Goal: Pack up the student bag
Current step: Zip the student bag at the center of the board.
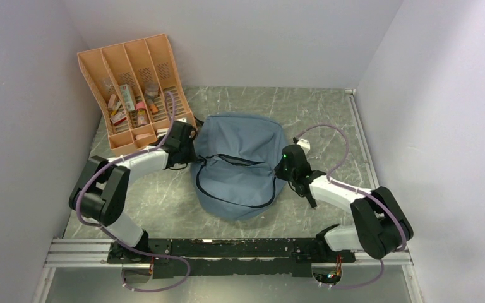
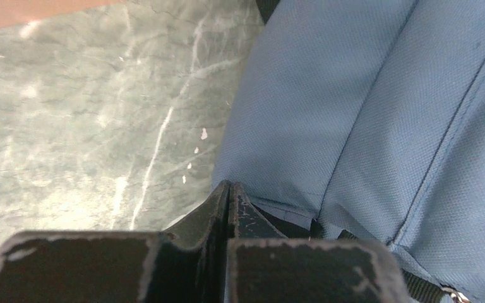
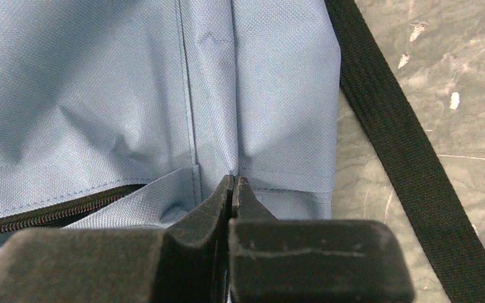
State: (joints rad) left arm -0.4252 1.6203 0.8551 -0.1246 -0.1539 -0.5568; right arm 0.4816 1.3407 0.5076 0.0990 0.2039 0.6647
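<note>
1. Grey marbled table [image 1: 328,120], pale walls [image 1: 259,38] on three sides, peach organiser [image 1: 132,63] in the far-left corner
2. The student bag [image 1: 243,158] lay mid-table, between both arms
3. Left gripper [image 2: 228,189]: fingers pressed together at the bag's edge; fabric caught? Couldn't tell
4. Right gripper [image 3: 233,183]: fingers closed, pinching the bag's hem beside its zipper [image 3: 57,214]
5. Organiser's contents were too small to identify

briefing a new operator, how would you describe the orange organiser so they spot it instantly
On the grey marbled table, look to the far left corner. The orange organiser sits tilted there, a rack of four long slots holding small bottles and packets. Unlike the soft, rounded grey-blue student bag beside it, it is rigid and bright.
</note>
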